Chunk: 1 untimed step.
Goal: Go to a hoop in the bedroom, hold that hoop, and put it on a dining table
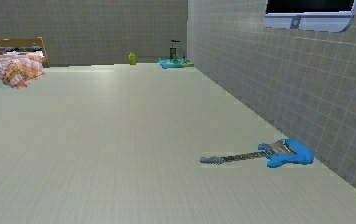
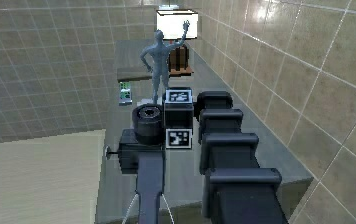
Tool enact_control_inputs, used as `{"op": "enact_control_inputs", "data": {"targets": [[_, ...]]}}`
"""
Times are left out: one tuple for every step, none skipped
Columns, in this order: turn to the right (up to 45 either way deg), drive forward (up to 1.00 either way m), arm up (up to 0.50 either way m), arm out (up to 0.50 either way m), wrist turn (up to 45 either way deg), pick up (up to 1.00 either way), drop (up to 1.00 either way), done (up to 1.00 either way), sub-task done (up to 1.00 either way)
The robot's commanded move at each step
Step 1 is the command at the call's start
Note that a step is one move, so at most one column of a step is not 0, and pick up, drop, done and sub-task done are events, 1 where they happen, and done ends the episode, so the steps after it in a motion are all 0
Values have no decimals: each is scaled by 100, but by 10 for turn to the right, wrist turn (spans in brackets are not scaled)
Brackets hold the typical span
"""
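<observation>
In the arm side view my arm [image 2: 151, 190] rises as a dark bar over a long grey tabletop [image 2: 111, 195], with two white marked squares [image 2: 178, 137] at its far end. The gripper [image 2: 118, 152] sits left of them, dark against the tabletop. I cannot tell whether it holds anything. A grey statue of a standing figure [image 2: 158, 60] stands farther along the tabletop, beyond the gripper, with a small flat greenish phone-like thing to its left.
My arm's row of black blocky segments runs over the tabletop's right side by a tiled wall. A lamp with a white shade [image 2: 176, 22] stands behind the statue. Ahead on pale floor lie a blue guitar [image 1: 278, 153], a bed [image 1: 14, 66], a green thing [image 1: 132, 58] and a teal tray [image 1: 176, 63]. A screen [image 1: 308, 12] hangs on the wall.
</observation>
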Motion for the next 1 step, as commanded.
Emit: {"op": "enact_control_inputs", "data": {"targets": [[0,0,0,0,450,0,0,0,0]]}}
